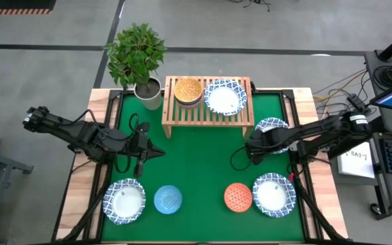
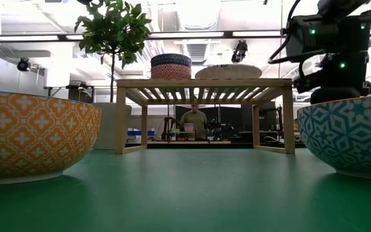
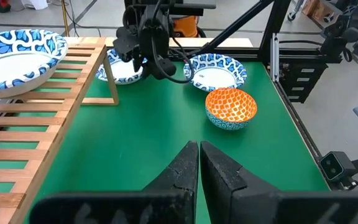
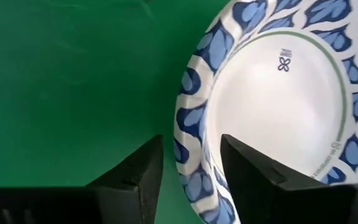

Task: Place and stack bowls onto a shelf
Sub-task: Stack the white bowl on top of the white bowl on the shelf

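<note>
Bowl rim (image 4: 194,124) is straddled by the spread right claw (image 4: 191,165); it should be pinched squarely before lifting to the shelf (image 1: 206,102).

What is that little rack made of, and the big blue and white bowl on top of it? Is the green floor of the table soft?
The rack looks like pale, unpainted wood: visible grain, plain slats. The blue and white bowl looks like disposable coated paper, smooth and a bit shiny. The green table top looks matte, like a felt or rubber mat; its softness can't be told.
</note>
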Motion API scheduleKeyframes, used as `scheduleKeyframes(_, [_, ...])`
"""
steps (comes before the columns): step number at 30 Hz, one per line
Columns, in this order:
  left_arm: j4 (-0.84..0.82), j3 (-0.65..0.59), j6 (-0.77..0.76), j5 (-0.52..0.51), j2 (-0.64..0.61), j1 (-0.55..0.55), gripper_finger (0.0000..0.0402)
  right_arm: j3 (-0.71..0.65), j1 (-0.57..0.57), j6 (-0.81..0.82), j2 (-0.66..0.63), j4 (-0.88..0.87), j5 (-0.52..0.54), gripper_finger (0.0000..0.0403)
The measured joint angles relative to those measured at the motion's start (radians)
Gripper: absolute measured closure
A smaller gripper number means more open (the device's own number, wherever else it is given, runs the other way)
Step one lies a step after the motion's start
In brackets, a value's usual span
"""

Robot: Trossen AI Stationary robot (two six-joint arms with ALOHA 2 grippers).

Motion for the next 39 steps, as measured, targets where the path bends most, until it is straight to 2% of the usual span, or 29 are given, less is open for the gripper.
scheduleKeyframes(4, [0.0,0.0,0.0,0.0,0.0,0.0,0.0402,-0.015,0.0,0.0,0.016,0.035,0.0,0.0282])
scheduleKeyframes(10, [0.001,0.0,0.0,0.0,0.0,0.0,0.0402,-0.015,0.001,-0.007,0.021,0.038,0.001,0.0369])
scheduleKeyframes(12, [0.001,0.0,0.0,0.001,0.001,0.0,0.0402,-0.013,0.001,-0.011,0.02,0.034,-0.002,0.0384])
scheduleKeyframes(17, [0.001,0.0,0.003,0.001,-0.001,0.0,0.0402,0.023,0.002,-0.016,0.004,0.02,-0.035,0.0388])
scheduleKeyframes(22, [0.001,0.0,0.004,0.001,-0.004,0.0,0.0402,0.111,0.006,-0.016,-0.02,-0.074,-0.055,0.039])
scheduleKeyframes(28, [0.0,0.0,0.004,0.001,-0.004,-0.005,0.0402,0.262,0.007,-0.022,-0.026,-0.189,-0.196,0.039])
scheduleKeyframes(39, [-0.001,0.0,0.004,0.001,-0.004,-0.017,0.0402,0.559,0.013,-0.114,-0.026,-0.28,-0.325,0.0391])
